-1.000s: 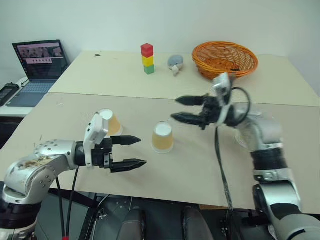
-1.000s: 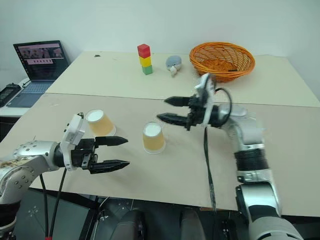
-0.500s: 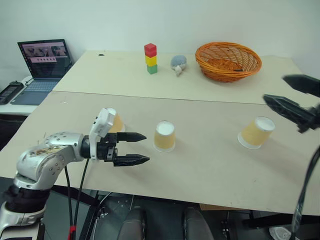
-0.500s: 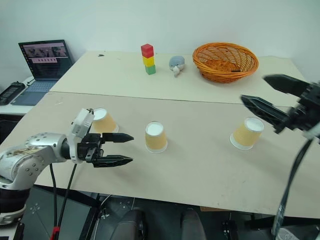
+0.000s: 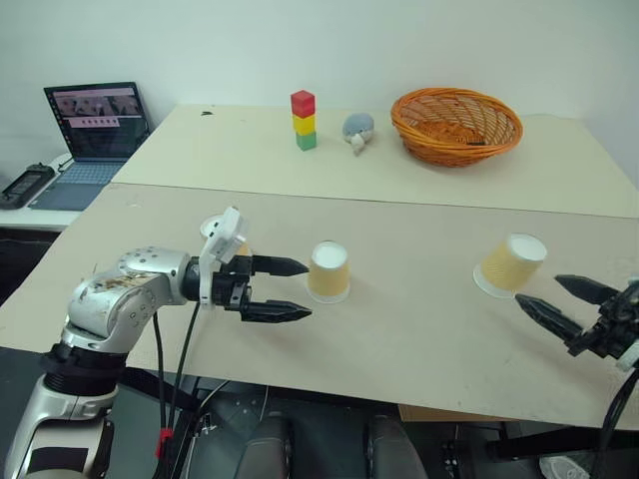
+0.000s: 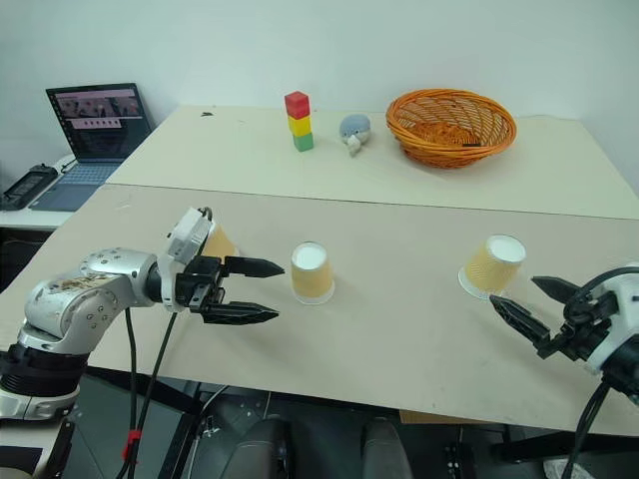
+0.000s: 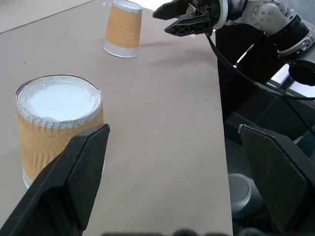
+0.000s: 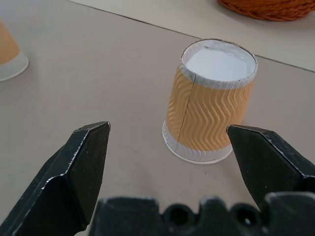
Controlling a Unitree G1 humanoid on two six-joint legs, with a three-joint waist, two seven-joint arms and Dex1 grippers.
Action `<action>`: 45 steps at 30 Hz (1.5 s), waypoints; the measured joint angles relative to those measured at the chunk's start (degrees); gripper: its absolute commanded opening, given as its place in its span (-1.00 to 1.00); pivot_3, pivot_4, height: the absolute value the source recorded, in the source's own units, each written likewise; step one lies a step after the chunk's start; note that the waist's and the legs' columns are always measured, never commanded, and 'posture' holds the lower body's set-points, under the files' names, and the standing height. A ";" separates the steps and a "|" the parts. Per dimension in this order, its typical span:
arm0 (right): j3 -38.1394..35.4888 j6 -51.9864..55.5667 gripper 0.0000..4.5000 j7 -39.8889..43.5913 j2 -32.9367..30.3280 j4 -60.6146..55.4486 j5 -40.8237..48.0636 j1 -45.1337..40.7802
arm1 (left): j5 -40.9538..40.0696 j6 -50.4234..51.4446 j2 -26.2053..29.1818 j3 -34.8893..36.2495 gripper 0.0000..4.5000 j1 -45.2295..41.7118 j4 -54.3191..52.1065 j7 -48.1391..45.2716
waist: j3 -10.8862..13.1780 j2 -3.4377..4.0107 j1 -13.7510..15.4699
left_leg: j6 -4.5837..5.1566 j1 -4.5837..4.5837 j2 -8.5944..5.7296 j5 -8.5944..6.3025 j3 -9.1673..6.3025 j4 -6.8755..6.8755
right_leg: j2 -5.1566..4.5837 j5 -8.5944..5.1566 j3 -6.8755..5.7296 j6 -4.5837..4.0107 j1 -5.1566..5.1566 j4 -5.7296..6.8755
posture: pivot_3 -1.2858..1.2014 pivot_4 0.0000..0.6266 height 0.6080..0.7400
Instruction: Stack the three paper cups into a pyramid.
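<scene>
Three paper cups [image 5: 328, 271] are being shown inverted and unstacked on the table [image 5: 419, 329]; both the left gripper [image 5: 292, 289] and right gripper [image 5: 566, 304] are being held released, empty.

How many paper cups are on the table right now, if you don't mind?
3: one cup partly hidden behind the left gripper, one middle cup just beyond its fingertips, one right cup ahead of the right gripper.

The left hand [image 5: 285, 290] hides most of one paper cup [image 5: 213, 229].
</scene>
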 measured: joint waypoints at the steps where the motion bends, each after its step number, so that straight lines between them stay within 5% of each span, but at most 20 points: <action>1: 0.02 -0.39 0.99 -0.11 -0.03 0.91 -0.06 -0.70 | 0.01 0.00 0.00 0.00 1.00 0.03 0.00 -0.04 | 0.00 0.00 0.01 | 0.00 0.00 0.00 0.00 0.00 0.00 | 0.00 0.00 0.00 0.00 -0.01 0.00 | 0.03 -0.52 -0.68; 32: 13.59 -7.76 0.99 1.66 -4.50 21.67 -3.42 -21.59 | -2.28 2.04 1.07 5.43 1.00 6.39 -6.60 5.17 | 0.04 0.02 0.02 | 0.00 -0.04 -0.02 0.00 -0.01 0.00 | -0.19 0.00 0.02 0.00 -0.04 0.06 | 0.03 -0.52 -0.68; 38: 15.20 -8.80 0.23 1.63 -4.55 23.63 -4.34 -24.80 | -3.47 2.79 1.75 7.64 1.00 7.17 -7.86 6.73 | 0.04 0.03 -0.10 | 0.00 -0.04 0.00 0.00 0.00 0.00 | -0.20 0.00 0.05 0.00 -0.07 0.10 | 0.03 -0.52 -0.68; 45: 15.47 -8.54 0.23 1.99 -4.55 23.87 -2.80 -30.76 | -5.88 4.23 4.54 11.88 1.00 11.39 -9.13 7.21 | 0.06 0.05 -0.14 | 0.00 -0.04 0.00 0.00 -0.03 0.00 | -0.22 0.00 0.05 0.00 -0.10 0.11 | 0.03 -0.52 -0.68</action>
